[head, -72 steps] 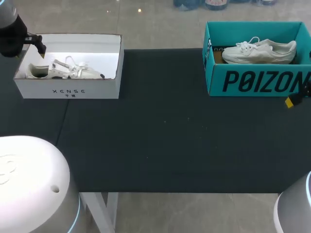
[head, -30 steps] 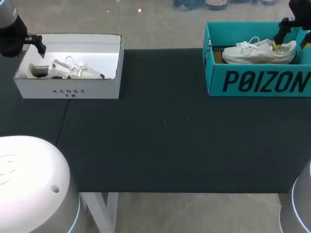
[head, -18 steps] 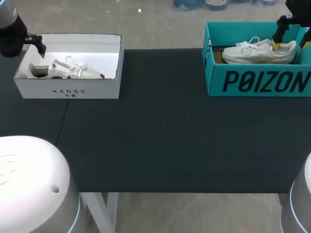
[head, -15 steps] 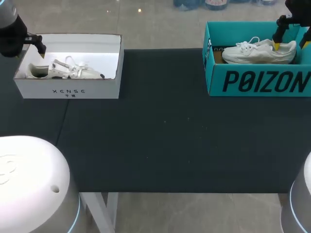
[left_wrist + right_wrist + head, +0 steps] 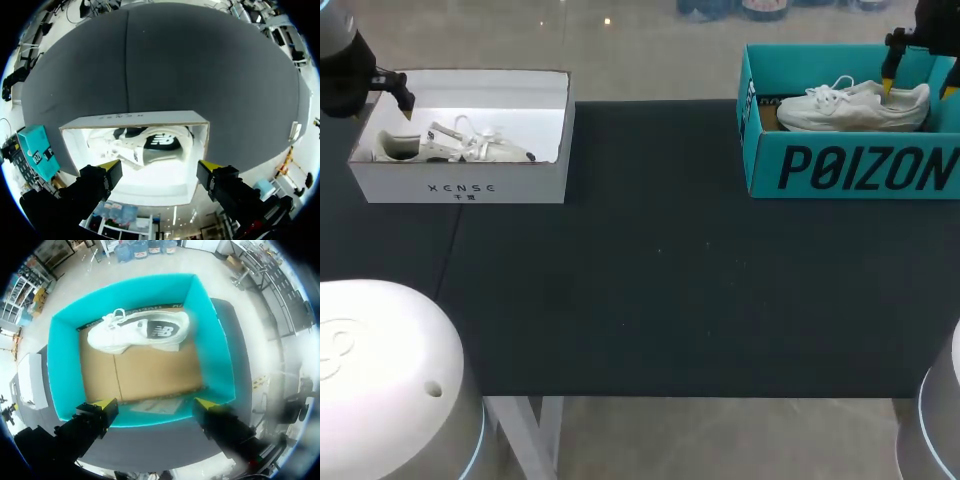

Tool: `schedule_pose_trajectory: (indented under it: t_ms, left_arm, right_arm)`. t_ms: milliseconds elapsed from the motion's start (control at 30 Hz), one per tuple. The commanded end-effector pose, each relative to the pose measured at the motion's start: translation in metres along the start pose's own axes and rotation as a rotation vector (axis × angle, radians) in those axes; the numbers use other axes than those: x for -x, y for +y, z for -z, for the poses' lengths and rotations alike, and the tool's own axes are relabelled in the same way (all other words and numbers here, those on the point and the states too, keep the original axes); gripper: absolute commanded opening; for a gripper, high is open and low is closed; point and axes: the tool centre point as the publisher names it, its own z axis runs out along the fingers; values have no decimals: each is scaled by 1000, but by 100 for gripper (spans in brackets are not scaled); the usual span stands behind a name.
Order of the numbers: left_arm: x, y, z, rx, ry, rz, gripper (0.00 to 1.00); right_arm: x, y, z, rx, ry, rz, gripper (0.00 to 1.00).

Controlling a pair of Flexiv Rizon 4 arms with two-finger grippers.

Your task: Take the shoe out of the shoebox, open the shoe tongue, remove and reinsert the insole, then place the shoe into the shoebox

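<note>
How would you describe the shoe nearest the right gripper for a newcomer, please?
On the table, at its far right corner, stands a teal shoebox. The white shoe lies inside it. The only other shoe sits in a white box at the left.

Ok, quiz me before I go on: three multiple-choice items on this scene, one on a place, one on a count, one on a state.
1. Where does the white lace-up sneaker lie in the open teal cardboard shoebox?
A. along the long wall farthest from the right jaws
B. mid-floor
C. outside, on the table

2. How many shoes show in all?
A. one
B. two
C. three

3. How do the right jaws stand?
A. shut on the sneaker
B. shut on the box wall
C. open, holding nothing

Answers:
1 A: bare cardboard floor lies between the sneaker and the jaws.
2 B: a second sneaker lies in the white cardboard shoebox.
3 C: they stand wide apart over the teal box with nothing between them.
</note>
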Motion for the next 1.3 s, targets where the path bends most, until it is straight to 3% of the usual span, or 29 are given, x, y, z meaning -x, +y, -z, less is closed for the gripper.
schedule_pose_trajectory:
  t_ms: [33, 300, 500, 833, 1067, 1300]
  left_arm:
    - [0, -1, 0, 2, 2, -1, 100]
    - [0, -1, 0, 2, 2, -1, 100]
    - [0, -1, 0, 2, 2, -1, 100]
    - [0, -1, 0, 2, 2, -1, 100]
    - [0, -1, 0, 2, 2, -1, 100]
    - [0, -1, 0, 2, 2, -1, 100]
  right_arm:
    - [0, 46, -21, -148, -15, -44, 100]
    - [15, 58, -34, -39, 7, -89, 100]
    - [29, 63, -39, -12, 12, -99, 100]
    - [31, 68, -48, 59, 15, -55, 100]
    - [33, 80, -55, 65, 14, -51, 100]
    - [32, 104, -68, 70, -17, -42, 100]
